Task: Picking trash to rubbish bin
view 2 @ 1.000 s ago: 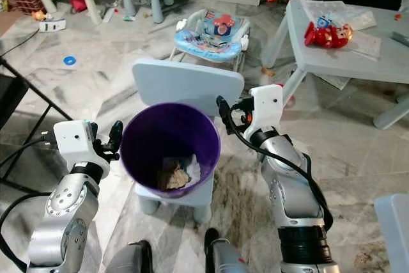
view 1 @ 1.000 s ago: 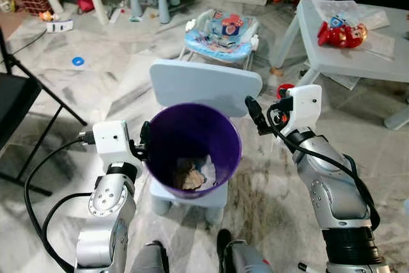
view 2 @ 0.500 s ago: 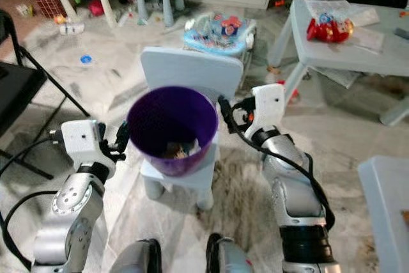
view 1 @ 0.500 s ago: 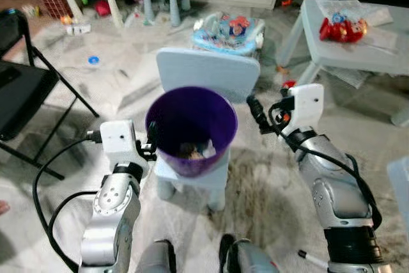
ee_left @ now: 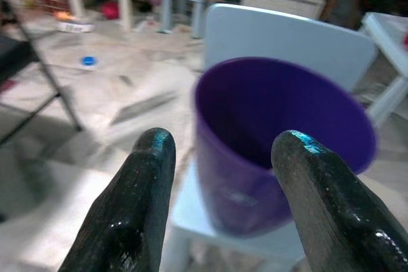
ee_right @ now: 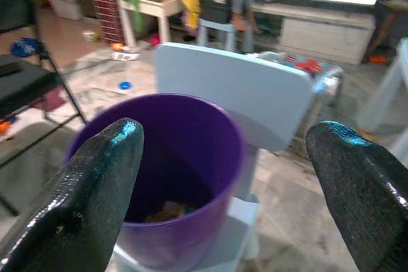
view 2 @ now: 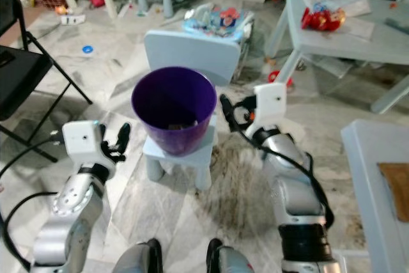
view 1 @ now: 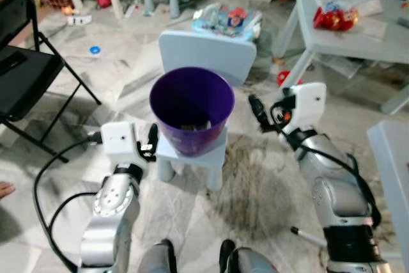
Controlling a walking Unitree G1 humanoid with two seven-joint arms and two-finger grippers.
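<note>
Head views: one purple bin (view 1: pixel 191 110) is set on one pale blue child's chair (view 1: pixel 203 57), trash (view 1: pixel 192 126) is seen inside, so the drop is judged done | Left wrist: left gripper (ee_left: pixel 223 148) is held open, empty, beside the bin | Right wrist: right gripper (ee_right: pixel 224 137) is spread wide, empty; scraps are seen at the bin's bottom.

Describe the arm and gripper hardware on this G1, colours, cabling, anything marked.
Both arms are silver metal with rounded joint housings and a black band lower down. Each wrist carries a white boxy module. The left gripper and right gripper each have two long glossy black fingers with rounded tips. Loose black cables loop from both wrist modules; the right one shows a small orange-red spot. No readable markings.
</note>
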